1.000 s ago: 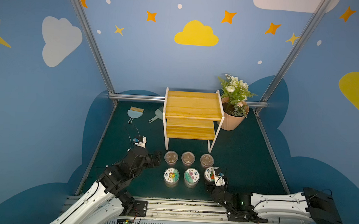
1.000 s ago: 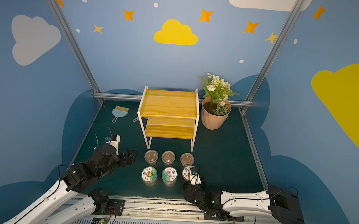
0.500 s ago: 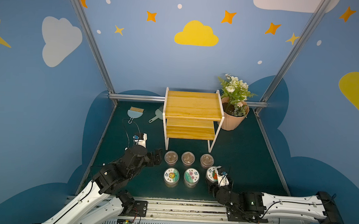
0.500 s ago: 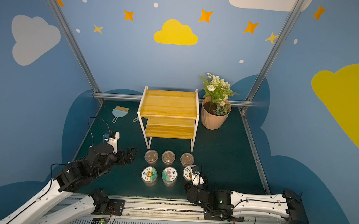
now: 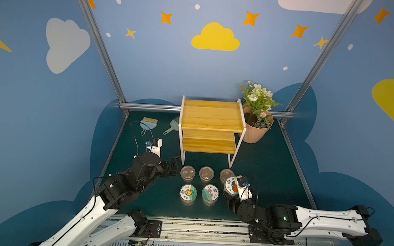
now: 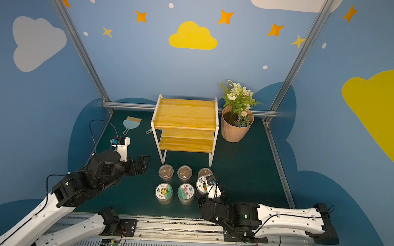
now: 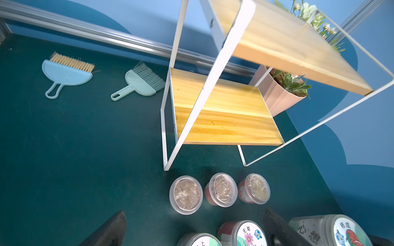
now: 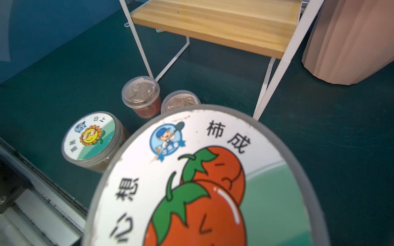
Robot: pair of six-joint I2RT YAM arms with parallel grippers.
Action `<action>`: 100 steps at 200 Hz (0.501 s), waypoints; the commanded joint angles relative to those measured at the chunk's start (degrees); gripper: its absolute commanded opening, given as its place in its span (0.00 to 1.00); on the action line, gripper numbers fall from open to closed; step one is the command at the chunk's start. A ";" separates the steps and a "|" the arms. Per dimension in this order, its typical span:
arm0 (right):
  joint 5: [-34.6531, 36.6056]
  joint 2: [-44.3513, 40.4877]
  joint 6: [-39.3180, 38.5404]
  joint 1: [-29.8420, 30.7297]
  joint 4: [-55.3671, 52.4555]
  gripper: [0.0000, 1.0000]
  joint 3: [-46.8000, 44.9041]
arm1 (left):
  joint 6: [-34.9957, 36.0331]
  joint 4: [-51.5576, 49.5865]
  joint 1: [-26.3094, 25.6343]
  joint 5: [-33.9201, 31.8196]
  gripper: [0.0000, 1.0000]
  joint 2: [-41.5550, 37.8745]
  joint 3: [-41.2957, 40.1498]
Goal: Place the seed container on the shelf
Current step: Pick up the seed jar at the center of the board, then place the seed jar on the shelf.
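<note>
Right gripper clamps the tomato-labelled seed container, which is raised and tilted. Just ahead, its lid overlaps the nearest clear-lidded cup. The shelf stands beyond, its front leg close. A flower-labelled jar sits just beside. Left gripper, jaws spread, hovers farther across. Since a second ago the container has risen slightly.

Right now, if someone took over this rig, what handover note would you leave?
Left gripper: open, empty, beside the nearest clear-lidded cup.
Right gripper: shut on the tomato-lid seed container, which looks tilted and raised off the table.
Shelf: both boards bare.
Done: the grasp. Left: carry the container to a shelf board, set it down, release.
</note>
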 commanded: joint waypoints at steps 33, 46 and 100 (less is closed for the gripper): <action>6.83 3.23 -6.51 -0.04 -5.36 0.48 15.12 | 6.24 -0.83 -0.12 5.33 1.00 8.42 12.86; 6.41 4.78 -8.72 -1.39 -5.18 0.48 19.07 | 7.37 -1.41 -0.16 7.08 1.00 10.76 16.66; -4.71 10.14 -12.14 -12.00 -7.38 0.47 35.15 | 7.32 -3.53 -0.11 11.81 1.00 18.22 27.44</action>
